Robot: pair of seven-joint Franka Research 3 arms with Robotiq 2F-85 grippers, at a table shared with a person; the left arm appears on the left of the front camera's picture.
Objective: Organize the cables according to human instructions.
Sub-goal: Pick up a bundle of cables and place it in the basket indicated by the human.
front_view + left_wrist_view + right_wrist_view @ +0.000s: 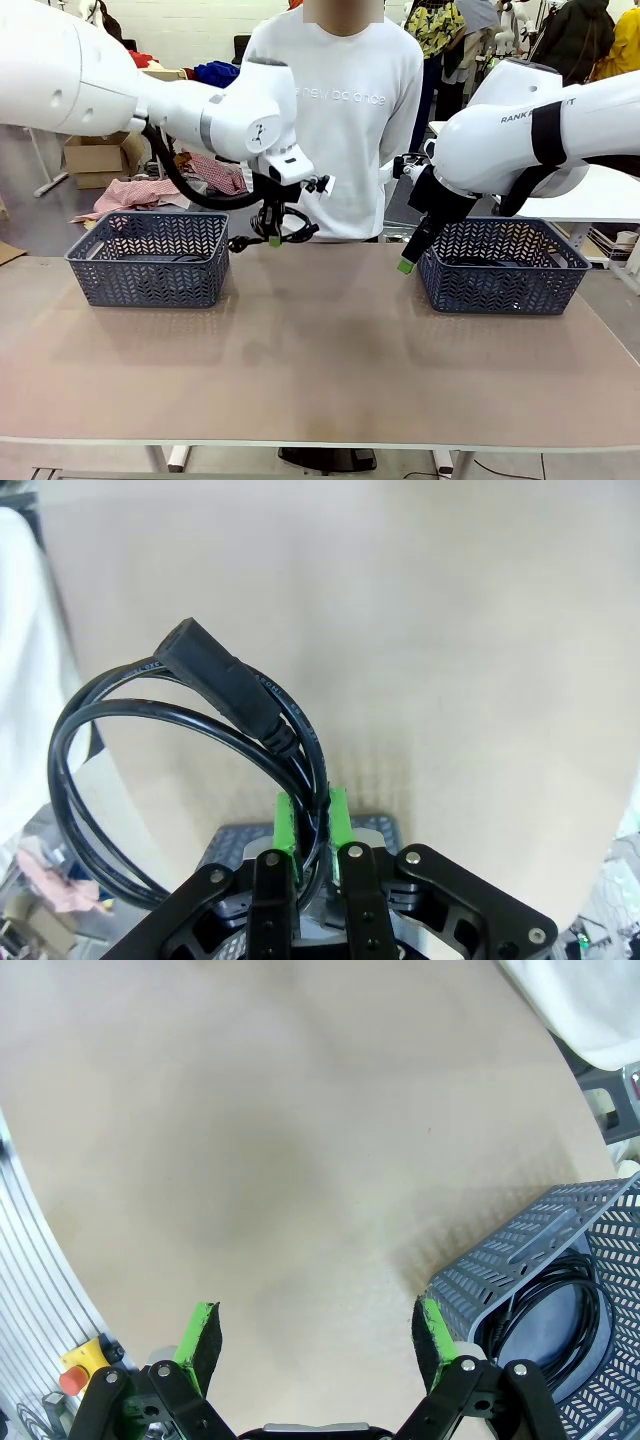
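Closest to the camera it's just bare table (320, 370). Farther back sit two grey lattice baskets, the left basket (150, 258) and the right basket (505, 265).

The left tool (272, 236) hangs over the table between them, a bit nearer the left basket, and it's clamped tight on a coiled cable (275, 232). In the left wrist view the green pads (286, 822) pinch a couple of strands of that cable (180, 770), and the loops bulge off to one side with a chunky black plug (215, 672) sticking up at an angle. Thin, glossy black cord, a loose round coil, dangling clear of the table.

So the key thing: the held coil is just beside the left basket's inner end, while the right basket is well apart across the gap. My guess is the left basket is the easy drop, but that depends on what the person says.

The right tool (407, 262) sits just beside the near-left corner of the right basket with its fingers spread wide and nothing in them. The right wrist view shows another coiled cord (560, 1310) already lying in that basket.

At the far edge stands the person in the white sweatshirt (340, 110).
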